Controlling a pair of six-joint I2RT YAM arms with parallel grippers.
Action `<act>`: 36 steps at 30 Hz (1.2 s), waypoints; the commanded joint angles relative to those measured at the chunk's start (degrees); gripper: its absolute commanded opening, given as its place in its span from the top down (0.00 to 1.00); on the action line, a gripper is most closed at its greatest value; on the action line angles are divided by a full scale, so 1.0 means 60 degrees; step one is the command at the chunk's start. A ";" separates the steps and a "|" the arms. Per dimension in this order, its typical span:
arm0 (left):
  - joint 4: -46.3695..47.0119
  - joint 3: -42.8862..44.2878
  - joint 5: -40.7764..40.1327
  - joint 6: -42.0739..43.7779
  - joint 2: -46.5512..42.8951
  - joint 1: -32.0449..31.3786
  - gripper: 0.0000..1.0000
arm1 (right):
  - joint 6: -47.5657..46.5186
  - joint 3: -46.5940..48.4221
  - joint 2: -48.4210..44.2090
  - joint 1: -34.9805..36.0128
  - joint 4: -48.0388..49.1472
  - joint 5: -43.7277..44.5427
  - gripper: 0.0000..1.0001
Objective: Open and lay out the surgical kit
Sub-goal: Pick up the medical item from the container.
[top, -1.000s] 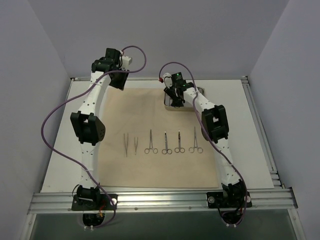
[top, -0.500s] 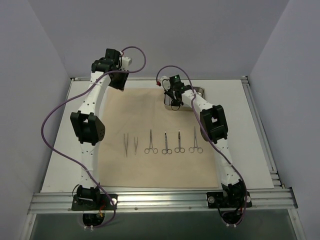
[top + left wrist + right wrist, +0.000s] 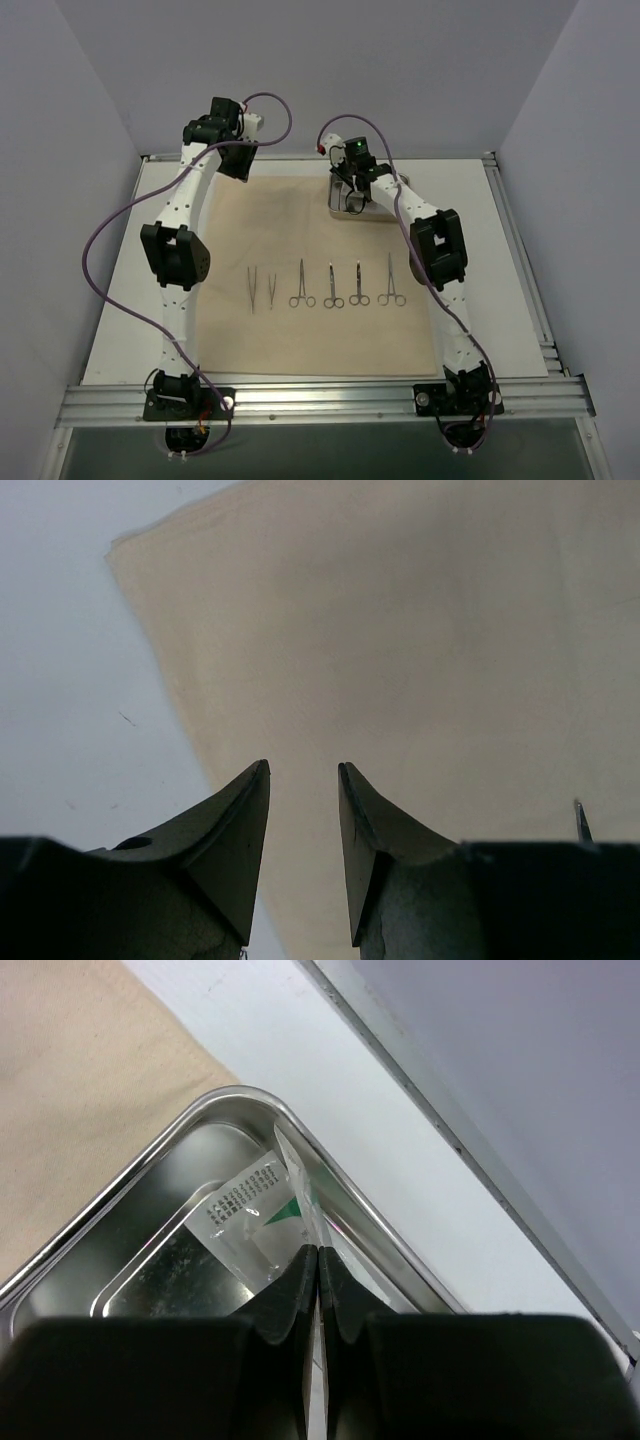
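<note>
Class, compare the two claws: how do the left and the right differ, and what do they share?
The left claw is open and empty; the right claw is shut on a packet. The left hangs over cloth; the right is over the tray. Both have dark, tapered fingers.

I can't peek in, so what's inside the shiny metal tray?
A see-through packet with tiny print and a green mark is in the tray, pinched by the right fingers. Those fingers hide the tray's near part, so anything there can't be seen.
</note>
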 commanded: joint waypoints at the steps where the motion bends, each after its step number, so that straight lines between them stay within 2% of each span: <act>1: 0.0294 0.0082 0.0156 -0.0133 -0.0291 0.0083 0.57 | 0.0751 -0.0410 -0.0989 -0.0289 0.0438 -0.0220 1.00; 5: 0.0294 0.0067 0.0156 -0.0133 -0.0276 0.0097 0.57 | 0.1001 -0.0894 -0.1107 -0.0479 0.0804 -0.0572 1.00; 10: 0.0294 0.0053 0.0200 -0.0148 -0.0261 0.0112 0.57 | 0.1045 -0.0646 -0.0668 -0.0655 0.0585 -0.1171 0.99; 14: 0.0280 0.0024 0.0171 -0.0148 -0.0276 0.0127 0.57 | 0.1206 -0.0499 -0.0507 -0.0743 0.0160 -0.1099 0.93; 20: 0.0309 -0.0035 0.0200 -0.0162 -0.0291 0.0156 0.57 | 0.1220 -0.0689 -0.0623 -0.0758 -0.0060 -0.1318 0.94; 22: 0.0324 -0.0035 0.0200 -0.0162 -0.0291 0.0156 0.57 | 0.1352 -0.0952 -0.0784 -0.0773 -0.0016 -0.1362 0.92; 23: 0.0324 -0.0021 0.0215 -0.0162 -0.0276 0.0141 0.57 | 0.1425 -0.1026 -0.0843 -0.0802 0.0042 -0.1449 0.87; 24: 0.0309 -0.0021 0.0229 -0.0177 -0.0276 0.0156 0.57 | 0.1600 -0.1070 -0.0930 -0.0802 0.0043 -0.1508 0.76; 25: 0.0309 -0.0021 0.0244 -0.0177 -0.0261 0.0156 0.57 | 0.1718 -0.1070 -0.0975 -0.0831 0.0057 -0.1538 0.71; 27: 0.0280 -0.0021 0.0259 -0.0192 -0.0261 0.0156 0.57 | 0.2184 -0.1070 -0.1135 -0.0919 0.0130 -0.1392 0.62; 29: 0.0280 -0.0035 0.0244 -0.0192 -0.0261 0.0156 0.57 | 0.2567 -0.1071 -0.1209 -0.1079 0.0131 -0.1479 0.58; 31: 0.0265 -0.0079 0.0259 -0.0177 -0.0276 0.0156 0.57 | 0.3182 -0.0707 -0.1123 -0.1503 -0.0146 -0.2122 0.50; 32: 0.0265 -0.0079 0.0244 -0.0177 -0.0290 0.0141 0.57 | 0.3329 -0.0429 -0.1006 -0.1664 -0.0844 -0.2414 0.34; 33: 0.0251 -0.0094 0.0244 -0.0177 -0.0291 0.0170 0.57 | 0.3417 -0.0136 -0.0729 -0.1971 -0.1315 -0.2983 0.03; 34: 0.0265 -0.0108 0.0244 -0.0177 -0.0305 0.0171 0.57 | 0.3375 0.0360 -0.0596 -0.2104 -0.2161 -0.3264 0.00; 36: 0.0280 -0.0138 0.0259 -0.0177 -0.0305 0.0185 0.57 | 0.3054 0.0497 -0.0507 -0.2310 -0.2723 -0.3559 0.00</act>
